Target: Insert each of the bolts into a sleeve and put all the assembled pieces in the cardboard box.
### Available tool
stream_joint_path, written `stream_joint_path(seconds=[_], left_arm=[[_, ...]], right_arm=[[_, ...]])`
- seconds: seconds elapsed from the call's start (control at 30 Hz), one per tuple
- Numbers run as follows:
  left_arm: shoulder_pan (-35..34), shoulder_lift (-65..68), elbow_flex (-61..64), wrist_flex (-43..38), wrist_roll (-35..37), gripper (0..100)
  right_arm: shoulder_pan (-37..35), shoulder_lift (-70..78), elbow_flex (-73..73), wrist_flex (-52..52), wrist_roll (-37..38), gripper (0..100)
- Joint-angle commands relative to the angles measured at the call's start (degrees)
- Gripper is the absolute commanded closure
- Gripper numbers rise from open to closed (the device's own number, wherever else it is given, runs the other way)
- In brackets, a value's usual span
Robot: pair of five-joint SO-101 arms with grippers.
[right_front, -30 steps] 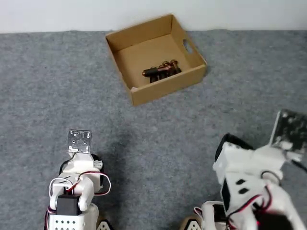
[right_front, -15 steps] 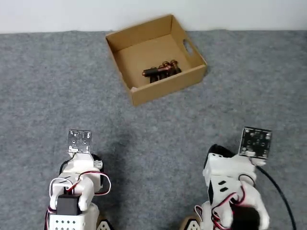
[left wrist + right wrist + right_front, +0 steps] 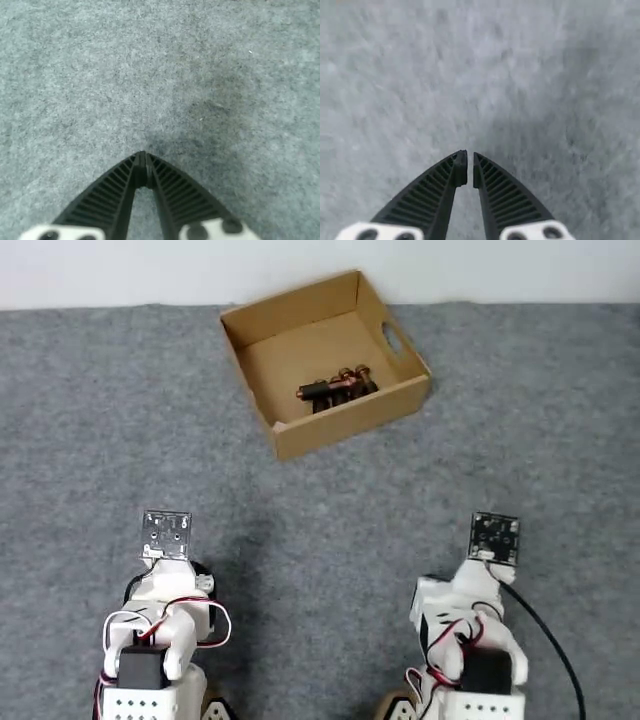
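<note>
Folding my right arm point(image 3: 468, 640) back has been the whole of the last second. It hung out at the lower right edge of the high view, tilted outward; now it sits tucked in at the lower right of centre, mirroring my left arm point(image 3: 165, 630) at the lower left. The left arm has not shifted at all in that time.

My right gripper point(image 3: 470, 160) is closed with nothing between its jaws, only a thin slit showing at the tips, and bare grey mat point(image 3: 300, 520) lies under it. My left gripper point(image 3: 144, 159) is also clenched, tips touching, holding nothing, over the same mat.

The cardboard box point(image 3: 340, 425) stands in the upper middle of the high view, well apart from both arms, exactly where it was in the earlier frames. The assembled pieces point(image 3: 338, 387) lie bunched together inside it, against the wall nearest me, and they have not moved either. I see no loose bolt or sleeve on the mat.

I take this retreat as the closing move: with both hands empty, both arms parked, and the pieces all in the box, the task looks finished to me.
</note>
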Motion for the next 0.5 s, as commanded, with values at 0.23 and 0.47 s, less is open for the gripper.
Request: stream_joint_path(seconds=[0.23,0.47], left_arm=[[0.18,-0.44,-0.31,0.26,0.09,100],[0.18,-0.44,-0.31,0.26,0.09,100]], right_arm=[[0.75,-0.57,5.80,-1.27,0.70,99.0],[0.57,-0.57,5.80,-1.27,0.62,99.0]])
